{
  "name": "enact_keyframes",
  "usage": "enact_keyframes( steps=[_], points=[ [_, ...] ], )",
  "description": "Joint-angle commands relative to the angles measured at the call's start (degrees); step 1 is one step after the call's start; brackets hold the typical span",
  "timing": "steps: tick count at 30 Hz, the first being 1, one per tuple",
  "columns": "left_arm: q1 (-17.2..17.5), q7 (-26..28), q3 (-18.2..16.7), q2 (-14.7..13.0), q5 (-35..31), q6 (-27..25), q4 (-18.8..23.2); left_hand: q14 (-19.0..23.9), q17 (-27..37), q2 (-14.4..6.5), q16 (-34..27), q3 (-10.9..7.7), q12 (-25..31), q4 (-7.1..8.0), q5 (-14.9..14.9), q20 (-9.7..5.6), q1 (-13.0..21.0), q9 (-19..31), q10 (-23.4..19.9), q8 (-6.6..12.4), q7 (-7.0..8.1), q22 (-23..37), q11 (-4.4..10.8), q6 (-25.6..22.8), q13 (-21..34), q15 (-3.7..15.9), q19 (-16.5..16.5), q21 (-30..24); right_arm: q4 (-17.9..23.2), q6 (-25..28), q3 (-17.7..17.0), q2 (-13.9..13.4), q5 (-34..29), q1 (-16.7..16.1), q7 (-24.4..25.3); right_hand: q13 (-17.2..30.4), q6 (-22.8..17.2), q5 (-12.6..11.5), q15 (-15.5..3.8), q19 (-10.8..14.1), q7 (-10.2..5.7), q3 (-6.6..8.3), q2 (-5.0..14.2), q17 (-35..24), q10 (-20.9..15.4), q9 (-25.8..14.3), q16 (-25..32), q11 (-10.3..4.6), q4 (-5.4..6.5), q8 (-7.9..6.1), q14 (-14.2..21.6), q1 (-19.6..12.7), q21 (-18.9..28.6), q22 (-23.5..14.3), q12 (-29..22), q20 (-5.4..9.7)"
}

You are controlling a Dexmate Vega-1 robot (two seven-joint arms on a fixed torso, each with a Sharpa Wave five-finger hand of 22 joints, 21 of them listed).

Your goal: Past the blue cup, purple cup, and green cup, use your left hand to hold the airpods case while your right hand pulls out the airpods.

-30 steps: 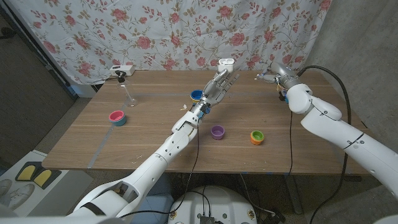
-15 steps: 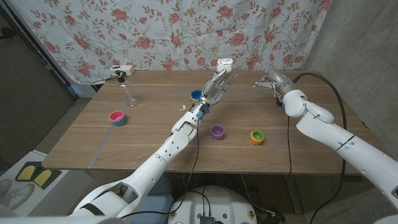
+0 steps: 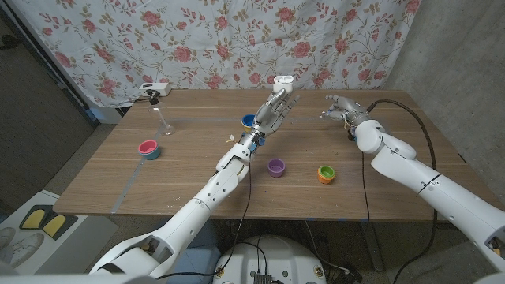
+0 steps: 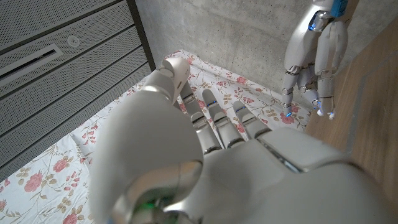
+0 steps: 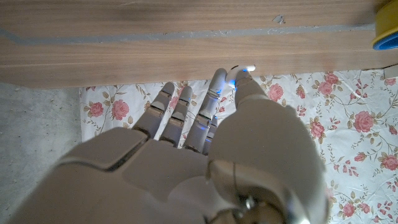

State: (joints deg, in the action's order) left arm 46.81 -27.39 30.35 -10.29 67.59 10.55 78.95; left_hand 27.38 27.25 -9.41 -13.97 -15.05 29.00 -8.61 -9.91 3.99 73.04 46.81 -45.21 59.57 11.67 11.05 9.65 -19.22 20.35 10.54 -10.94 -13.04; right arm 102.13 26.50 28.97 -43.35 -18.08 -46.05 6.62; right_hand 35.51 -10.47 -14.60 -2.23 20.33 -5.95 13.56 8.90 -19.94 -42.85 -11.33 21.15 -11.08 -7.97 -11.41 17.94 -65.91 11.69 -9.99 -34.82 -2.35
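The white airpods case (image 3: 284, 80) is held up above the table, in front of the flowered curtain. My left hand (image 3: 275, 108) holds it, fingers stretched out and apart; its back shows in the left wrist view (image 4: 211, 149). The blue cup (image 3: 249, 121) stands close beside my left wrist. Nearer me are the purple cup (image 3: 275, 166) and the green cup (image 3: 326, 173). My right hand (image 3: 338, 106) is over the table to the right of the case, an airpod pinched between thumb and finger; it also appears in the left wrist view (image 4: 314, 56) and its own view (image 5: 205, 149).
A pink cup (image 3: 147, 147) stands at the left, with a clear glass (image 3: 163, 118) behind it. A small white device (image 3: 155, 88) lies at the back left. A black cable (image 3: 410, 95) runs along my right arm. The curtain (image 3: 237, 39) hangs close behind the table.
My right hand has moved down toward the table. The left hand has hardly moved.
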Motion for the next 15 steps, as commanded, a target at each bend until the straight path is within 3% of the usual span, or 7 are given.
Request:
enact_keyframes(
  steps=[1,15],
  points=[
    [0.3,0.0,0.1,-0.3,0.0,0.5,0.4,2.7,0.2,-0.4,0.2,-0.05,2.9,0.30,-0.4,0.07,0.2,0.1,-3.5,0.24,0.12,0.1,2.95,0.3,4.7,2.64,0.1,-0.1,-2.7,0.4,1.8,1.2,-1.7,1.0,-0.5,0.0,-0.3,0.2,-9.81,-0.1,-0.03,-0.40,0.44,-0.1,-1.1,-0.2,-0.2,-1.40,0.06,0.03,-0.3,-0.4,-0.1,-0.1,-0.3,-0.01],
    [0.2,-0.2,0.2,-0.4,-0.1,0.6,0.5,2.5,0.3,-0.4,0.4,-0.02,2.8,0.35,-0.4,0.08,0.1,-0.2,-3.5,0.39,0.10,0.1,3.00,-0.3,4.6,2.62,0.2,-0.1,-3.7,0.1,3.5,1.2,-3.7,1.3,-1.9,-0.4,-1.1,0.5,-9.66,-0.5,-0.30,-0.67,0.24,0.0,-1.5,-0.2,-0.4,-1.40,0.06,-0.05,-0.5,-0.3,-0.3,-0.1,-0.6,-0.39]
  ],
)
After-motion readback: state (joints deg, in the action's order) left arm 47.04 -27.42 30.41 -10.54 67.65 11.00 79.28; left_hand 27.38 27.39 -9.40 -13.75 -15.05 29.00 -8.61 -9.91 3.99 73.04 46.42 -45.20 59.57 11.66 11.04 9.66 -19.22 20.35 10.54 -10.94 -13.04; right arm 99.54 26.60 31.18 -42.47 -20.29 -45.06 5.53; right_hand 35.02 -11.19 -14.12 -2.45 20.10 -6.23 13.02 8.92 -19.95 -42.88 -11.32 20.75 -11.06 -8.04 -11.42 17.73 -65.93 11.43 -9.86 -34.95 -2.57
